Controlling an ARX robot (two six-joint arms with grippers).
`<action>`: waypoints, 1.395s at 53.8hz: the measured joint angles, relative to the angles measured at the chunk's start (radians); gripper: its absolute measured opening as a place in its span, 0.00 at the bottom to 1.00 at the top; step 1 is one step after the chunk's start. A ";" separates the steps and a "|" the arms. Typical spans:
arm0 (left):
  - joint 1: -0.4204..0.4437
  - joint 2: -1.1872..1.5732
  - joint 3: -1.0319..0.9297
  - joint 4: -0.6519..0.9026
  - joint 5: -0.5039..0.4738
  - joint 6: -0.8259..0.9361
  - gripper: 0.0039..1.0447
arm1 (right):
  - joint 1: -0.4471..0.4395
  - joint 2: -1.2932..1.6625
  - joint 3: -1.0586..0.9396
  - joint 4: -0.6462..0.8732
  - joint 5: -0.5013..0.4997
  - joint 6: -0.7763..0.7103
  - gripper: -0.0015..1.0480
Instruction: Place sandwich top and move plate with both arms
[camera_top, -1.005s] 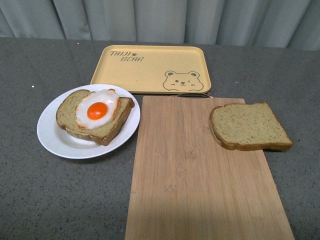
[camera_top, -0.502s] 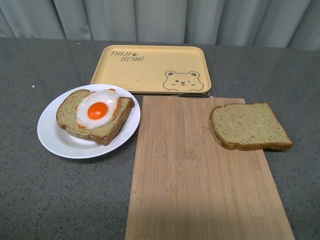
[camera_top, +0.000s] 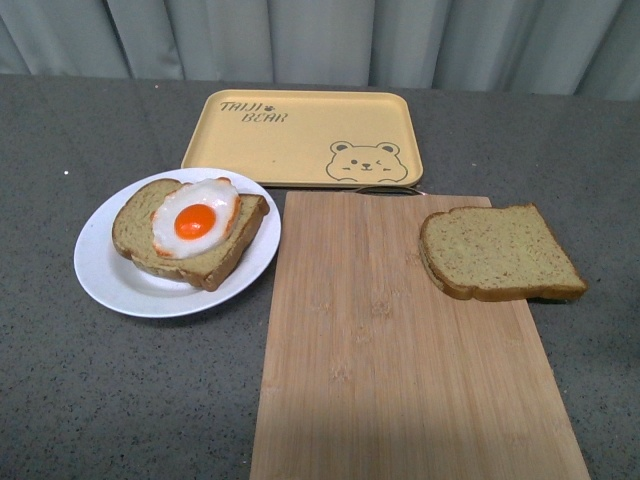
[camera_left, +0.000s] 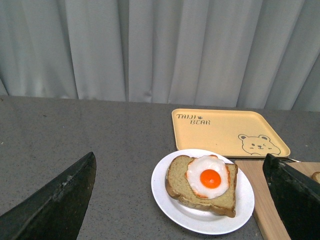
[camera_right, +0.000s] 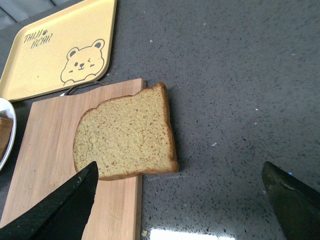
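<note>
The sandwich top (camera_top: 500, 252), a plain tan-brown bread slice, lies on the right edge of a wooden cutting board (camera_top: 400, 360), partly overhanging it. It also shows in the right wrist view (camera_right: 126, 134). The white plate (camera_top: 110, 270) at the left holds a bread slice with a fried egg (camera_top: 195, 220); the left wrist view shows the plate (camera_left: 245, 210) too. Neither arm shows in the front view. My left gripper (camera_left: 182, 200) is open, above and short of the plate. My right gripper (camera_right: 182, 200) is open, over the grey table beside the sandwich top.
A yellow tray with a bear drawing (camera_top: 305, 135) lies behind the board and plate. The cutting board fills the middle and front of the grey table (camera_top: 100, 400). Grey curtains (camera_top: 320, 40) hang behind the table.
</note>
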 joint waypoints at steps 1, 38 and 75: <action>0.000 0.000 0.000 0.000 0.000 0.000 0.94 | -0.002 0.029 0.019 -0.009 -0.009 -0.005 0.91; 0.000 0.000 0.000 0.000 0.000 0.000 0.94 | 0.080 0.566 0.433 -0.238 -0.231 0.125 0.91; 0.000 0.000 0.000 0.000 0.000 0.000 0.94 | 0.126 0.513 0.407 -0.198 -0.207 0.195 0.03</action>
